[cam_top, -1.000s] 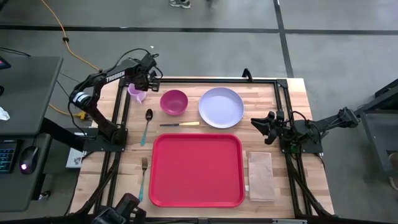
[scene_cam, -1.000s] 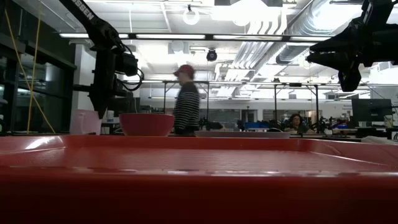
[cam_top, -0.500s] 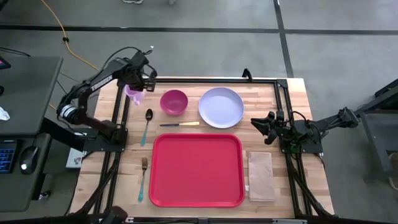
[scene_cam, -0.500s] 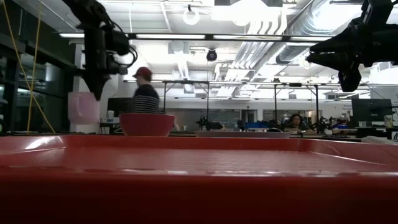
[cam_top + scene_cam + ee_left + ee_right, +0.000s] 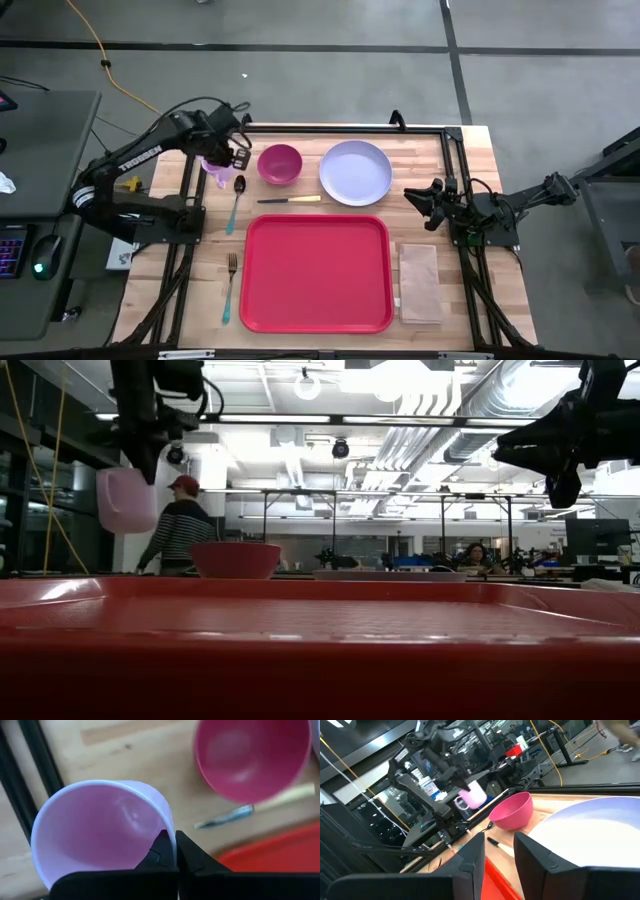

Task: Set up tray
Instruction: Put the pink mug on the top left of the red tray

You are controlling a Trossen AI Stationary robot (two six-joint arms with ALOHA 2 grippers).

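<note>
1. Large flat red plastic tray (image 5: 315, 272), lower centre of the high view, lies bare to receive the tableware.
2. Left gripper (image 5: 232, 158), upper left, pinches the pale pink plastic cup (image 5: 217, 170) by its rim, lifted for carrying.
3. Right gripper (image 5: 412, 194), right of centre, waits part-open, holding nothing.

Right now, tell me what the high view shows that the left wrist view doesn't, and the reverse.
Only the high view: the napkin, fork, spoon and waiting right hand. Only the left wrist view: a close-up of the left hand pinching the cup rim. Both: the plate, cup, pink bowl, knife and red tray.
</note>
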